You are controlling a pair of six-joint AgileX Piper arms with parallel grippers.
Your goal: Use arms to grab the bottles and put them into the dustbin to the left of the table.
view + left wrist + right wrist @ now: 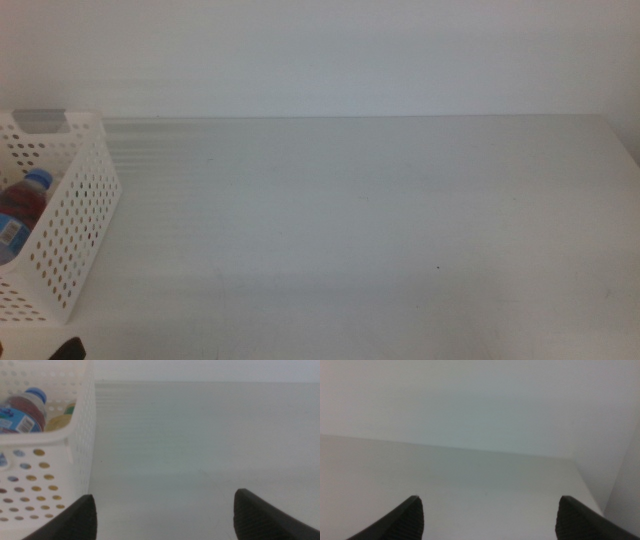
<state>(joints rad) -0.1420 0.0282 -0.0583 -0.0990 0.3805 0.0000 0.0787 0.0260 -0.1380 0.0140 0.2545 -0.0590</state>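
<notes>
No bottles remain on the counter [380,220] in the middle view; at left, the basket [75,235] holds bottles. Left wrist view: left end effector [162,515] released beside the basket, yellow bottle [59,421] inside. Right wrist view: right end effector [487,520] released over bare counter. Best retreat clear of the basket; nothing obstructs.

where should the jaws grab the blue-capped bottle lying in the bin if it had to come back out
Probably at the neck, just below the blue cap, coming straight down through the dustbin's open top. The blue-capped bottle lies tilted inside with its cap end highest, and the tall perforated walls block any sideways approach. The left gripper, jaws open beside the dustbin, is the nearer one; the right gripper waits open.
</notes>
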